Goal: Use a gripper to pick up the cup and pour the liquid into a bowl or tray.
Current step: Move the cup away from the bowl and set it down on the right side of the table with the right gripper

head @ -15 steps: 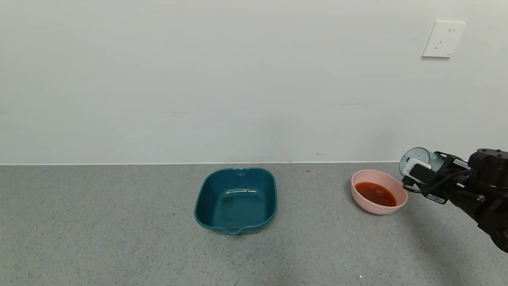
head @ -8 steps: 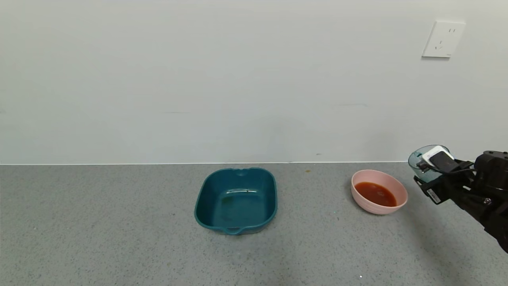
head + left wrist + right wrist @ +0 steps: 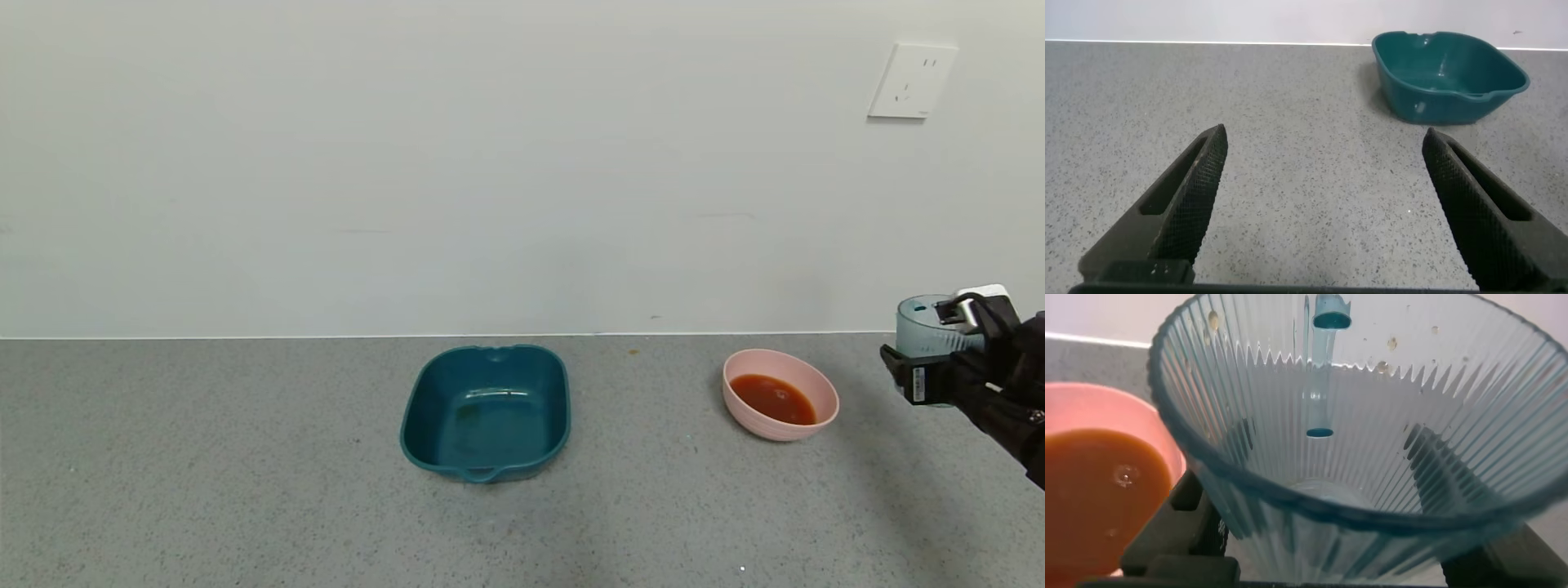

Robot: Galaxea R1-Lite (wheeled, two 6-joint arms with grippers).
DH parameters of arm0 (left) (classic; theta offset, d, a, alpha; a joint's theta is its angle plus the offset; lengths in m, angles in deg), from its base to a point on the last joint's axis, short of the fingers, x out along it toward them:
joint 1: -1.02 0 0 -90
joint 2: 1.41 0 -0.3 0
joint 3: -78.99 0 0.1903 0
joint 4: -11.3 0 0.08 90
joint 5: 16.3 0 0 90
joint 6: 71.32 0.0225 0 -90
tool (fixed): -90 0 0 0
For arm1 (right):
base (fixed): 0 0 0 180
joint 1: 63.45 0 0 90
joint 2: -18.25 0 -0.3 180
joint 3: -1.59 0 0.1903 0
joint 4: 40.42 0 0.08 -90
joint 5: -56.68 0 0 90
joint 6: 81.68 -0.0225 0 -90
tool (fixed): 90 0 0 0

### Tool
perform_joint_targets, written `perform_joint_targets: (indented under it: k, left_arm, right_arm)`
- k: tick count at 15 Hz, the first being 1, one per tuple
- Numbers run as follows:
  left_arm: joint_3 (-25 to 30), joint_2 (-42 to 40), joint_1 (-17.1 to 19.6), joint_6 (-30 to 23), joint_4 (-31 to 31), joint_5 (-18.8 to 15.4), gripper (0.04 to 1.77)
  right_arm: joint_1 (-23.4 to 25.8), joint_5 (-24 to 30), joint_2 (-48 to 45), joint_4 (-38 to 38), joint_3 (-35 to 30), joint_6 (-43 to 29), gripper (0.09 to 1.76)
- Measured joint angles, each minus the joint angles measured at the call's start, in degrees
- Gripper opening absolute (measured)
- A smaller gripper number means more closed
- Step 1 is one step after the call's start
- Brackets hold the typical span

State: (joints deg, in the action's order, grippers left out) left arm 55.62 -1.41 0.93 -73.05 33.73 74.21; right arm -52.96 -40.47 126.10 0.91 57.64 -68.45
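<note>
My right gripper [image 3: 947, 347] is shut on the translucent blue-grey cup [image 3: 921, 327] and holds it upright above the counter, to the right of the pink bowl [image 3: 744, 412]. In the right wrist view the ribbed cup [image 3: 1372, 457] fills the frame and looks empty, with fingers [image 3: 1167, 539] on both sides. The orange-red liquid [image 3: 771, 398] lies in the pink bowl, which also shows in the right wrist view [image 3: 1118, 408]. My left gripper [image 3: 1323, 184] is open and empty over bare counter.
A dark teal rectangular tray [image 3: 485, 412] stands on the grey speckled counter left of the bowl; it also shows in the left wrist view [image 3: 1449, 73]. A white wall with a socket [image 3: 912, 80] runs behind the counter.
The right gripper has turned the cup from lying tilted over the bowl back to upright and has drawn it to the right, away from the bowl.
</note>
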Motion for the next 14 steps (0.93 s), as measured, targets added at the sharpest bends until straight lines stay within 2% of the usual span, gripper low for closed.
perform_joint_targets:
  k: [3,6,9,14]
  left_arm:
    - [0.0,0.0,0.0,0.0,0.01,0.0,1.72]
    - [0.0,0.0,0.0,0.0,0.0,-0.02,1.72]
    - [0.0,0.0,0.0,0.0,0.0,0.0,1.72]
    - [0.0,0.0,0.0,0.0,0.0,0.0,1.72]
  right_arm:
    - [-0.16,0.22,-0.18,0.1,-0.41,-8.0,1.39]
    - [0.09,3.57,0.06,0.1,-0.88,-12.79,1.39]
    - [0.99,4.73,1.88,1.38,-1.07,-13.02,1.39]
    - [3.25,6.03,9.52,10.25,0.17,-11.74,1.39]
